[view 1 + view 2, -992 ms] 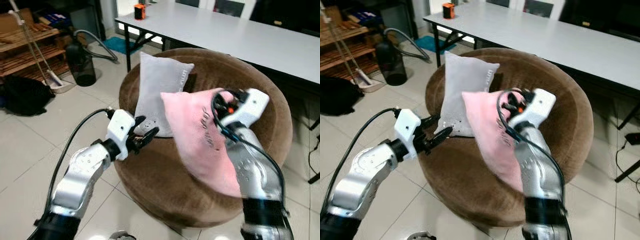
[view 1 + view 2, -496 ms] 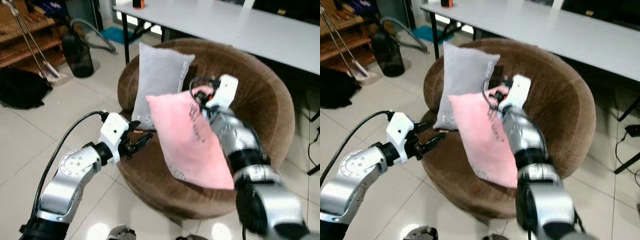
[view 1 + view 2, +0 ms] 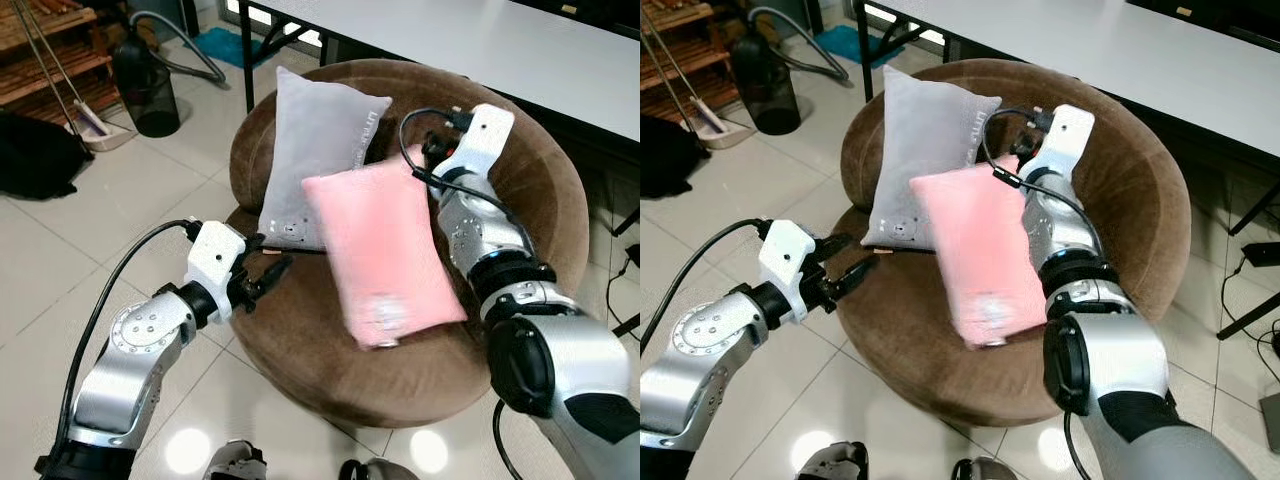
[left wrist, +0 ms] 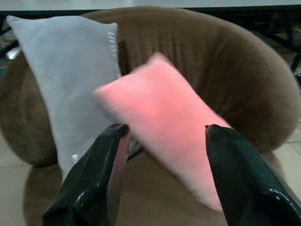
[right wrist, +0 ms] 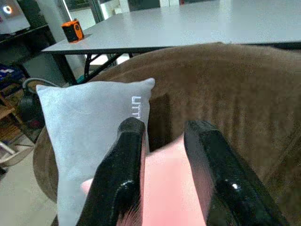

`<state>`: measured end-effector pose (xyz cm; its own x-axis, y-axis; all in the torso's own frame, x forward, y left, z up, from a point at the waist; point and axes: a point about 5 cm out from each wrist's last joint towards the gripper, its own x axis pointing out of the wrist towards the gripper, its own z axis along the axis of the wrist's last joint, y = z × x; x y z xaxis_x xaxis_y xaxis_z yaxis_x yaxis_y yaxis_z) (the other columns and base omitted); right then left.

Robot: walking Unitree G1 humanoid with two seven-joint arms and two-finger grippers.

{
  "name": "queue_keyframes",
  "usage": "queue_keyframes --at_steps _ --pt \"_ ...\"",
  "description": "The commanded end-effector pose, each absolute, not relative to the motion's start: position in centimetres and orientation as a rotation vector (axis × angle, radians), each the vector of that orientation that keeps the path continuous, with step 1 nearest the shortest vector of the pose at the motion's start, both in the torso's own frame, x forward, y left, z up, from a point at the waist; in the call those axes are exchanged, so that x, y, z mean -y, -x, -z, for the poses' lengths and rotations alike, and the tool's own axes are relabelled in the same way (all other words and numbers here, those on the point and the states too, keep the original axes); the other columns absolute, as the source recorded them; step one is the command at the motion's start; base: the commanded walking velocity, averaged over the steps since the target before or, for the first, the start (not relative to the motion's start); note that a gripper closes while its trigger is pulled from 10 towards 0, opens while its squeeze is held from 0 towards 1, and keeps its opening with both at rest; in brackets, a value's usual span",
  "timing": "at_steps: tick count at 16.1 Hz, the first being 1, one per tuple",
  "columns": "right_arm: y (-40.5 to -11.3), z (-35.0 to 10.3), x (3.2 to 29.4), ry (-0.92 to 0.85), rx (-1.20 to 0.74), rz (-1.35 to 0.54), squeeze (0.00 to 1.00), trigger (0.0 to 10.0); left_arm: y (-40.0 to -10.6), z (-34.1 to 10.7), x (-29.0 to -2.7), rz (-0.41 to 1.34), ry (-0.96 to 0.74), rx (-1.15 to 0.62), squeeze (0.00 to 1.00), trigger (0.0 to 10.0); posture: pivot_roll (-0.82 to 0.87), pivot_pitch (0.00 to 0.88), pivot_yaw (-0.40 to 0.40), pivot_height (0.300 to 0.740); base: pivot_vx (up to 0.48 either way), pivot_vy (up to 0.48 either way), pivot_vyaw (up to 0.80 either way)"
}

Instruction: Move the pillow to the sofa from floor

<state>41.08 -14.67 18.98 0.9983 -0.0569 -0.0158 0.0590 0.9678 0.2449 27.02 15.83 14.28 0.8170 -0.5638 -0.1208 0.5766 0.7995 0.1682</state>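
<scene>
Left hand (image 3: 268, 277), fingers spread wide, holding nothing, hovers by the sofa's (image 3: 330, 350) front edge | grey pillow (image 3: 315, 150) stands against the sofa back | pink pillow (image 3: 380, 255) hangs tilted over the seat, overlapping the grey one | right hand (image 5: 162, 176) at the pink pillow's top corner, fingers narrowly apart around it.

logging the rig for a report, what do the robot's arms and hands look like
Both arms are silver metal with black joint sections and white blocks at the wrists. A black cable loops along each arm. The left hand and right hand each have two long, glossy black fingers. Small orange-red details sit by the right wrist.
</scene>
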Motion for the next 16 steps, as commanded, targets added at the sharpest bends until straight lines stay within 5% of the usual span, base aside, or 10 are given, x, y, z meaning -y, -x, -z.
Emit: queue_keyframes --at_steps 1,5,6,7,13,16 --pt "-41.1 -19.3 15.1 -0.245 0.012 0.058 0.0 10.0 -27.6 -14.0 -15.7 0.547 -0.208 -0.062 0.0 10.0 0.16 0.109 -0.115 0.74 0.0 0.0 0.0" --pt "-38.1 -16.0 15.9 -0.23 0.031 -0.012 0.0 10.0 -27.4 -11.4 -14.5 0.467 -0.231 -0.131 0.0 10.0 0.1 0.046 -0.084 0.74 0.0 0.0 -0.2" --pt "-36.3 -14.6 16.3 -0.192 0.019 -0.009 0.0 10.0 -27.4 -11.0 -14.2 0.47 -0.233 -0.137 0.0 10.0 0.1 0.046 -0.084 0.74 0.0 0.0 -0.8" --pt "-30.8 -11.0 17.1 -0.14 -0.045 0.034 0.0 10.0 -27.3 -10.7 -13.4 0.497 -0.222 -0.137 0.0 10.0 0.07 0.031 -0.068 0.74 0.0 0.0 -0.8" --pt "-23.6 -5.5 18.1 -0.134 -0.186 0.195 0.0 10.0 -27.1 -10.6 -13.1 0.513 -0.214 -0.137 0.0 10.0 0.06 0.023 -0.061 0.74 0.0 0.0 -0.8" --pt "-20.2 -4.7 18.4 -0.15 -0.323 0.323 0.0 10.0 -27.1 -9.7 -14.2 0.482 -0.234 -0.172 0.0 10.0 0.05 0.025 -0.039 0.74 0.0 0.0 0.0"
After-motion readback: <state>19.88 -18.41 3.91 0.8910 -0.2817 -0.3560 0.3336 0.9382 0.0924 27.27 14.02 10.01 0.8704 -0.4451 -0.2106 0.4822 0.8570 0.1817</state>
